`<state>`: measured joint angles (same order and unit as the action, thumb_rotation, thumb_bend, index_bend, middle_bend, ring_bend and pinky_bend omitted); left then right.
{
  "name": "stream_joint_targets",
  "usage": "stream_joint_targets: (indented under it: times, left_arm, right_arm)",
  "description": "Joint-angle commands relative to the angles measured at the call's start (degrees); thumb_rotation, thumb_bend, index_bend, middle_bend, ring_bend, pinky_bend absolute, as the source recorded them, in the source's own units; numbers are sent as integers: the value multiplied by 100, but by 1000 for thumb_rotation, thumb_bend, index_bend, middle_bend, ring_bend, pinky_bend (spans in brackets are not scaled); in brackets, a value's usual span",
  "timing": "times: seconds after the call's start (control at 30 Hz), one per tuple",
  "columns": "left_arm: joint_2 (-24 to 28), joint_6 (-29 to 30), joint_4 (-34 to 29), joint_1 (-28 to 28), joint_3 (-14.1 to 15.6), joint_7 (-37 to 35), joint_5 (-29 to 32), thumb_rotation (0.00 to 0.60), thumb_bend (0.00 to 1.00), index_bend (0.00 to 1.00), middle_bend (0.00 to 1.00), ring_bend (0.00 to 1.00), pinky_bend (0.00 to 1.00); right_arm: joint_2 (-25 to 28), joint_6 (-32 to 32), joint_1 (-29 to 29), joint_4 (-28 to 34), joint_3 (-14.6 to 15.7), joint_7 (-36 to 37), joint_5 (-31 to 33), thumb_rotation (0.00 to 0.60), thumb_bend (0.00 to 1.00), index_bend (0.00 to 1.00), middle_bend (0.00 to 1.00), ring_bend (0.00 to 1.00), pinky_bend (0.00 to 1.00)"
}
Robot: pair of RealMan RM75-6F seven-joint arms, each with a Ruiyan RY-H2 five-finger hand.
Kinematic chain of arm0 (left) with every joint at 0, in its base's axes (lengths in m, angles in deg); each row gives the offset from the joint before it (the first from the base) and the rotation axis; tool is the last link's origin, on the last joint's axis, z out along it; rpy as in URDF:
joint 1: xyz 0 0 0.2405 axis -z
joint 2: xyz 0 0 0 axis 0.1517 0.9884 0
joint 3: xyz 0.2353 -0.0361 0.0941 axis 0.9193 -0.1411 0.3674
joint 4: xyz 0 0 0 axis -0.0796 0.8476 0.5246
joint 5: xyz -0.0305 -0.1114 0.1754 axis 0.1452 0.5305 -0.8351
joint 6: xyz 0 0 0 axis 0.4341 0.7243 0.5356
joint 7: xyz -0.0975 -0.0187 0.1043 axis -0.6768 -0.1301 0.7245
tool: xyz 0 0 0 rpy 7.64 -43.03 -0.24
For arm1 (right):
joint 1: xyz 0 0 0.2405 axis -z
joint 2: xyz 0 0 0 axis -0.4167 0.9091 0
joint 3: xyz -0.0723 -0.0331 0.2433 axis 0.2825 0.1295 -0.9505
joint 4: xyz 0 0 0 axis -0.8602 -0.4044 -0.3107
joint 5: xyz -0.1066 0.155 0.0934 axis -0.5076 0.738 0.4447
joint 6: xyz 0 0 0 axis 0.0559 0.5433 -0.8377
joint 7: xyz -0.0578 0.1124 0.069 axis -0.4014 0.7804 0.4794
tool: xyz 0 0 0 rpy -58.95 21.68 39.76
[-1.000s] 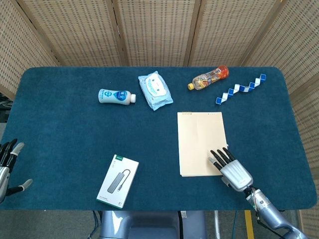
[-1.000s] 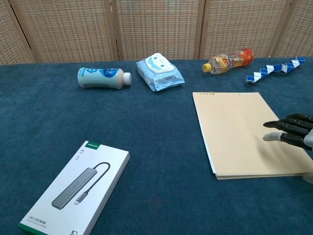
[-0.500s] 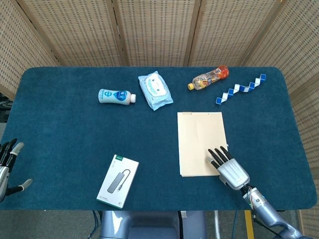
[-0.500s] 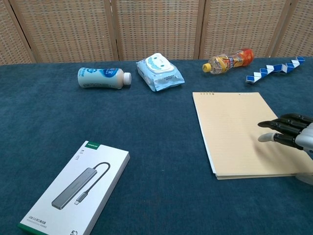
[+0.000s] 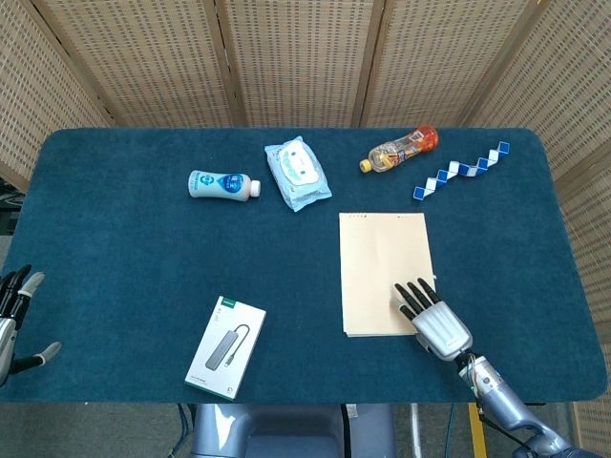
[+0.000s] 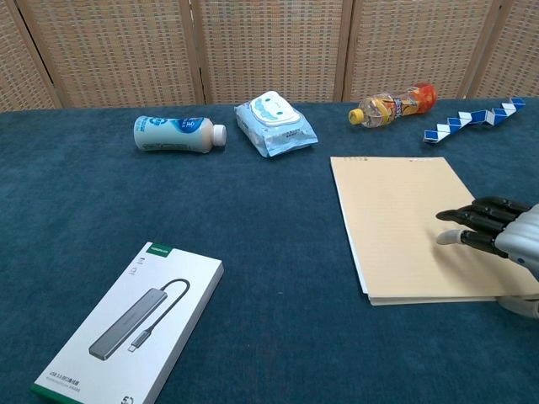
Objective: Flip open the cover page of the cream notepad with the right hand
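The cream notepad lies flat and closed on the blue table, its spiral edge toward the far side. My right hand rests over the pad's near right corner, palm down. Its fingers are spread and point toward the pad's middle, holding nothing. From the chest view I cannot tell whether the fingertips touch the cover or hover just above it. My left hand hangs open past the table's near left edge, away from everything.
A white boxed USB hub lies near the front left. Along the far side sit a small white bottle, a wipes pack, an orange drink bottle and a blue-white twisty snake toy.
My right hand has slid left and a little farther away, its fingers now further over the notepad's near right corner. The pad looks nudged slightly left. The left hand has barely moved.
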<state>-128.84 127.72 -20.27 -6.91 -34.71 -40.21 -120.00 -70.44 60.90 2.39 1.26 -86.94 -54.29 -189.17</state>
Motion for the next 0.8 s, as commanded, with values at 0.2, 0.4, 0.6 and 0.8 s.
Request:
stream_joint_targets:
  times: [0.2,0.4,0.6,0.8]
  left_arm:
    - [6,-8,5,5,-2,-12,4,600,0,0,0,0,0]
    - [3,-6,12,5,-1,-15,1,600,0,0,0,0,0]
    - [-8,-21,9,14,-5,4,12,600,0,0,0,0,0]
    - [-14,-51,-2,25,-13,29,46,600,0,0,0,0,0]
  right_arm:
    - [-132,195,-16,-144,-83,-54,40,600,436,152,57,0,10]
    - [-348,508,-35,-440,-209,72,48,600,466,157,69,0,24]
    - [-516,596,-158,-691,-309,43,45,600,466,157,68,0,24]
    - [-654,404,-440,-840,-404,-14,52,600,466,157,67,0,24]
